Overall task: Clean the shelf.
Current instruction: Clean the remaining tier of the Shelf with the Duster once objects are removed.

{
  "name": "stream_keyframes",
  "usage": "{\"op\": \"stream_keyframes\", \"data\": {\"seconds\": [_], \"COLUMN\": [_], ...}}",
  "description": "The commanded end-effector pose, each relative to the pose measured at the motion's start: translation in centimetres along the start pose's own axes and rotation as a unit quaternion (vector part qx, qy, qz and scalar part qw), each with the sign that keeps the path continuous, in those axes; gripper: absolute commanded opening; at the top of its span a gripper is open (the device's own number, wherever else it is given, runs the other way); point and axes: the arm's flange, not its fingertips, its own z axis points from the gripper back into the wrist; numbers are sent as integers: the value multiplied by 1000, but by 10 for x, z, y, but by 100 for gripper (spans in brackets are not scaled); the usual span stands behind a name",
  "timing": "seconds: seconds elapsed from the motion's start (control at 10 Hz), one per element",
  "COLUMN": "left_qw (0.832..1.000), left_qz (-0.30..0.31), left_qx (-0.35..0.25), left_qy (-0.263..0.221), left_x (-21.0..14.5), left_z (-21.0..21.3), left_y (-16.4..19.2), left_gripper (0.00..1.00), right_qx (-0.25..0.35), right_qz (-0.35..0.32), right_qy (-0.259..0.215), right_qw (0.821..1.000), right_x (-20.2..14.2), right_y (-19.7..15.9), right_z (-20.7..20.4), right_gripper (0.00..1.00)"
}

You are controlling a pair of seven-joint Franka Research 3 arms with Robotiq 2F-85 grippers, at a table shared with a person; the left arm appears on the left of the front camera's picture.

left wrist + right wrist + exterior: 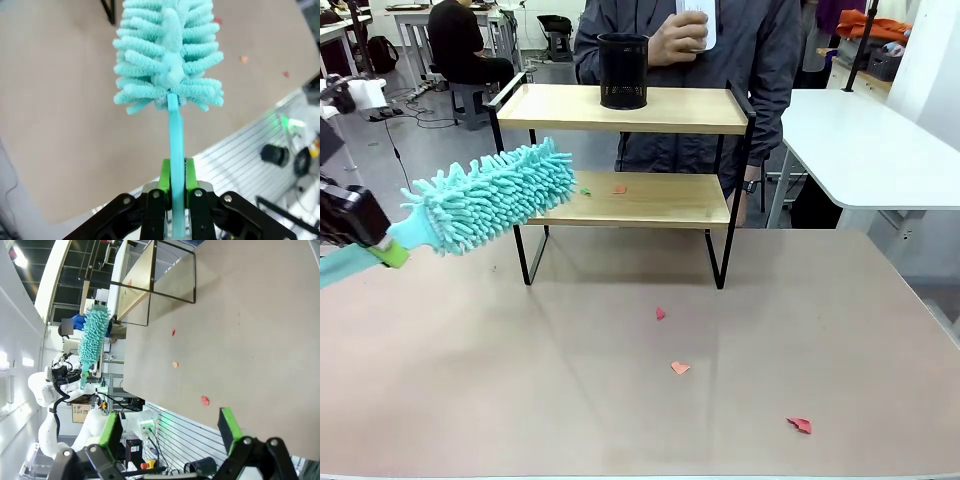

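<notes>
Teal duster [169, 60] handle pinched tight between left gripper [174, 172] pads, head near shelf [670, 108] | right gripper [170, 426] spread wide, empty

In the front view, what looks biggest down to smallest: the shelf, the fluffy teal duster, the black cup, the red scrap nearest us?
1. shelf
2. duster, though it sits nearer the camera, which inflates it
3. black cup
4. red scrap

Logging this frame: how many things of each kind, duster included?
Shelf: 1
Black mesh cup: 1
Teal duster: 1
Paper scraps on the table: 3
Paper scraps on the lower board: 2
Total: 8
</notes>
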Motion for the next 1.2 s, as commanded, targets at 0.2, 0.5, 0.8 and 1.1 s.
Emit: {"op": "stream_keyframes", "data": {"seconds": [0.2, 0.5, 0.8, 1.1], "left_qw": [989, 988, 984, 979], "left_qz": [64, 79, 91, 98], "left_qx": [83, 106, 137, 152], "left_qy": [-104, -78, -68, -89], "left_x": [13, 40, 58, 66], "left_z": [-28, -62, -96, -109], "left_y": [-33, -41, -46, -53], "left_gripper": [12, 12, 12, 12], "right_qx": [8, 8, 8, 8], "right_qz": [13, 13, 13, 13], "right_qy": [-6, -6, -6, -6], "right_qw": [1000, 1000, 1000, 1000], "right_x": [2, 2, 2, 2], "right_y": [1, 1, 1, 1], "right_z": [0, 0, 0, 0], "right_gripper": [100, 100, 100, 100]}}
